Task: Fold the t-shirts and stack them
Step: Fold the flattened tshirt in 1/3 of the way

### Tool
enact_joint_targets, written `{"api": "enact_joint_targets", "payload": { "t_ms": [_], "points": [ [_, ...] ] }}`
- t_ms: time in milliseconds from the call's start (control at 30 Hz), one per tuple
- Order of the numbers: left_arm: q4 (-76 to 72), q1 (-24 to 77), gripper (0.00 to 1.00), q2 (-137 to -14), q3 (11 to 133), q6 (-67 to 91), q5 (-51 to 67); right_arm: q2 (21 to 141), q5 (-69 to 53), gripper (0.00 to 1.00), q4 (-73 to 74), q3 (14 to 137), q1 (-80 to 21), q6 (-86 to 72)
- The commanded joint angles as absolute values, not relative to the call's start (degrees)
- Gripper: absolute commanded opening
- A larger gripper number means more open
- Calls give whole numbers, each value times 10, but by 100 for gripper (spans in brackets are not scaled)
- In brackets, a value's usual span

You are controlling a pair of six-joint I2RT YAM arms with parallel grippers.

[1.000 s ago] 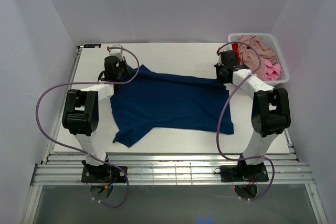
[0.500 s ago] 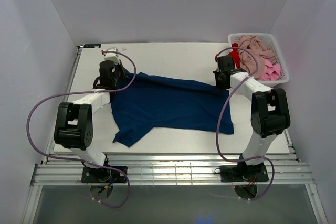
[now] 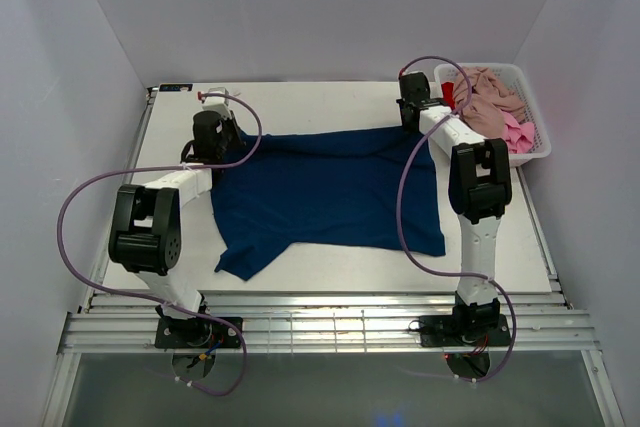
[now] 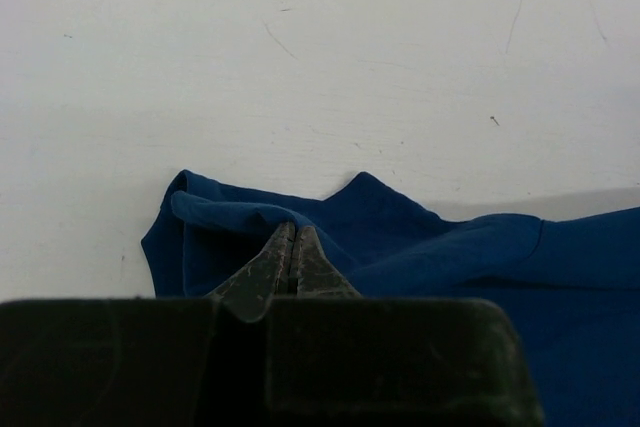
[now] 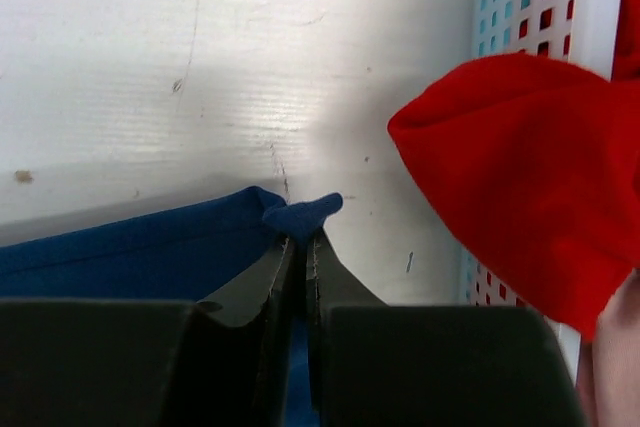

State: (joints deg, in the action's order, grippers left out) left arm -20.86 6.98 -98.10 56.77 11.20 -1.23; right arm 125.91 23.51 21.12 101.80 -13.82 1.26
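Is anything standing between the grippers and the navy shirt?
Nothing visible. The left gripper and the right gripper are each shut on a far corner of the navy shirt. A red shirt is beside the right one, not between.

Ahead of the left gripper point(image 4: 292, 247), beyond the navy t-shirt point(image 4: 430, 247) pinched at its tips, open table point(image 4: 300, 67) offered free passage. The right gripper point(image 5: 302, 237), pinching the same shirt, was hemmed on its right by the basket point(image 5: 598, 7) wall and an overhanging red t-shirt point(image 5: 520, 177); ahead and left lay open.
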Motion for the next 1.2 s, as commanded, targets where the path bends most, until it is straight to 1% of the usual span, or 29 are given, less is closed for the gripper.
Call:
{"api": "enact_joint_targets", "payload": {
  "t_ms": [0, 200, 333, 433, 667, 800, 1033, 1167],
  "points": [
    [-208, 70, 0, -980, 587, 100, -13, 1274, 272, 8, 186, 1056, -133, 31],
    [-208, 70, 0, -987, 590, 103, -10, 1281, 285, 8, 103, 1047, -131, 61],
    [-208, 70, 0, -987, 589, 105, -9, 1299, 293, 8, 105, 1092, -128, 85],
    [-209, 70, 0, -986, 587, 104, -10, 1296, 293, 8, 106, 1096, -128, 91],
    [-208, 70, 0, -971, 577, 102, -17, 1240, 263, 8, 98, 1000, -129, 74],
    [-208, 70, 0, -956, 563, 103, -19, 1205, 243, 8, 119, 950, -130, 63],
    [-204, 70, 0, -927, 535, 108, -18, 1149, 253, 8, 141, 859, -139, 52],
    [-191, 70, 0, -921, 526, 107, -10, 1117, 252, 8, 158, 829, -140, 40]
  ]
}}
